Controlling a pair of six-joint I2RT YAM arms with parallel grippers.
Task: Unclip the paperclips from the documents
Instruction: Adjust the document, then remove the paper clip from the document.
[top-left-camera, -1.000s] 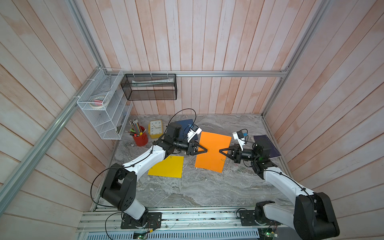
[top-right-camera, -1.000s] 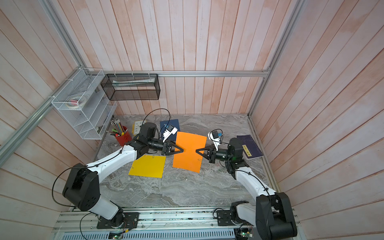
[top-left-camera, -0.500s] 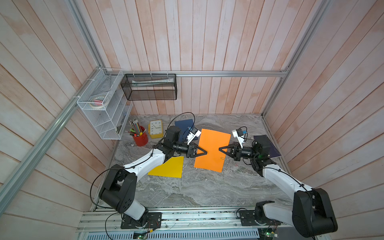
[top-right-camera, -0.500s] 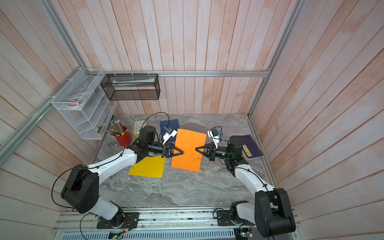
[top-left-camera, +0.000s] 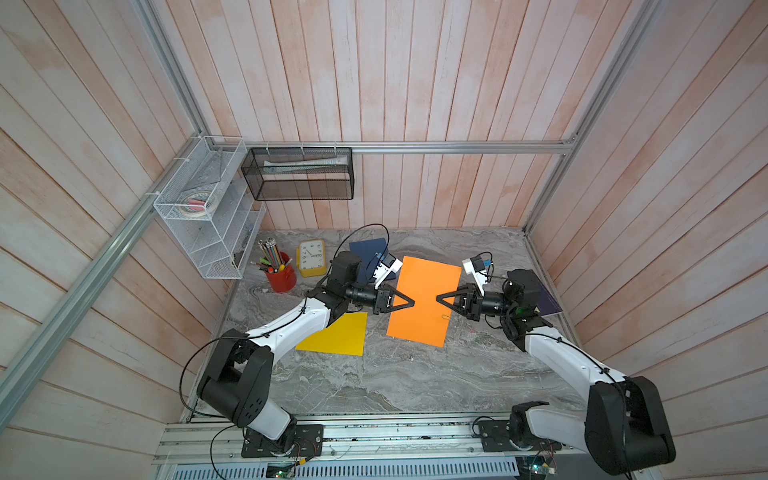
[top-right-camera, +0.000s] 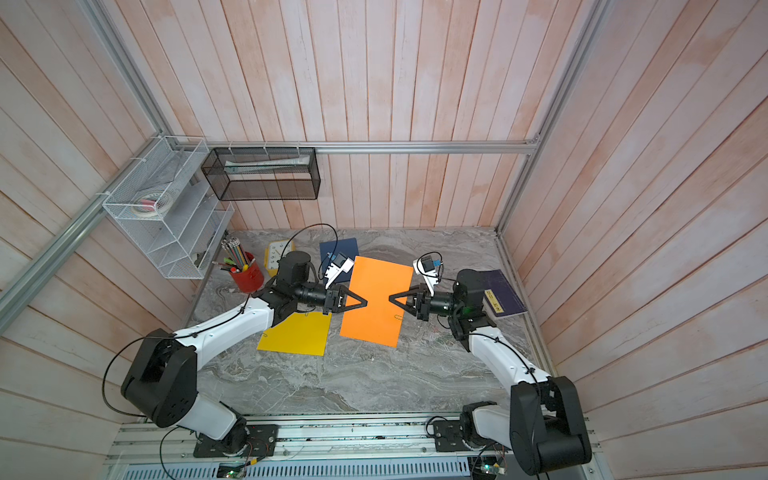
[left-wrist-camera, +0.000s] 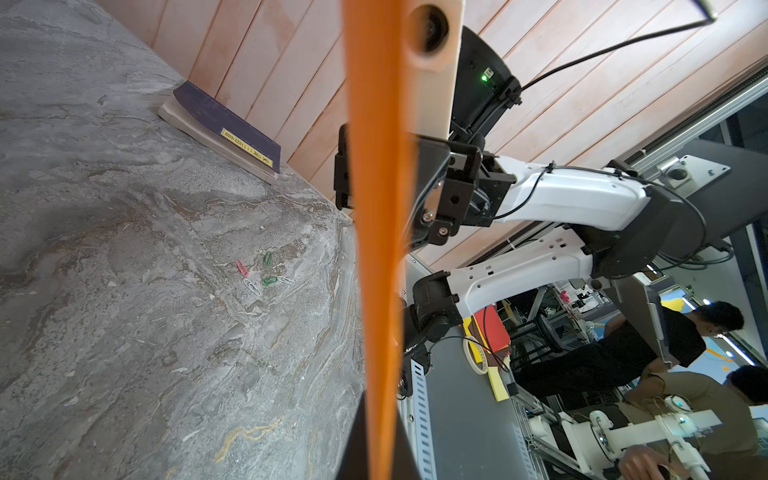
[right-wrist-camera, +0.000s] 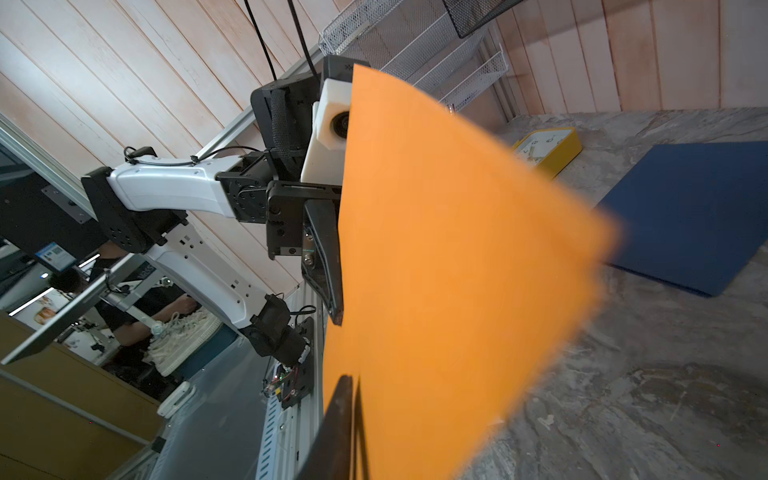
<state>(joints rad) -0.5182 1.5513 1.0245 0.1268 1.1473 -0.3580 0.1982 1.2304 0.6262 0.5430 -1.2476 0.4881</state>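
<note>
The orange document (top-left-camera: 422, 301) hangs above the table between my two grippers. My left gripper (top-left-camera: 409, 302) is shut on its left edge; the left wrist view shows the sheet (left-wrist-camera: 376, 249) edge-on between the jaws (left-wrist-camera: 380, 415). My right gripper (top-left-camera: 439, 299) is at the opposite edge. One finger (right-wrist-camera: 343, 415) shows against the blurred sheet (right-wrist-camera: 449, 270), and the grip there is unclear. A silvery paperclip (top-left-camera: 445, 317) sits on that edge. The yellow document (top-left-camera: 336, 338) and the dark blue document (top-left-camera: 365, 249) lie flat. Several loose paperclips (left-wrist-camera: 259, 276) lie on the table.
A dark purple book (top-left-camera: 548, 301) lies by the right wall. A yellow clock (top-left-camera: 311, 257) and a red pencil cup (top-left-camera: 281, 276) stand at the back left. A white wire rack (top-left-camera: 208, 212) and a black mesh basket (top-left-camera: 299, 174) hang on the walls.
My left gripper has closed on the orange sheet's left edge. The right gripper has stayed at the opposite edge, and the sheet now swings there.
</note>
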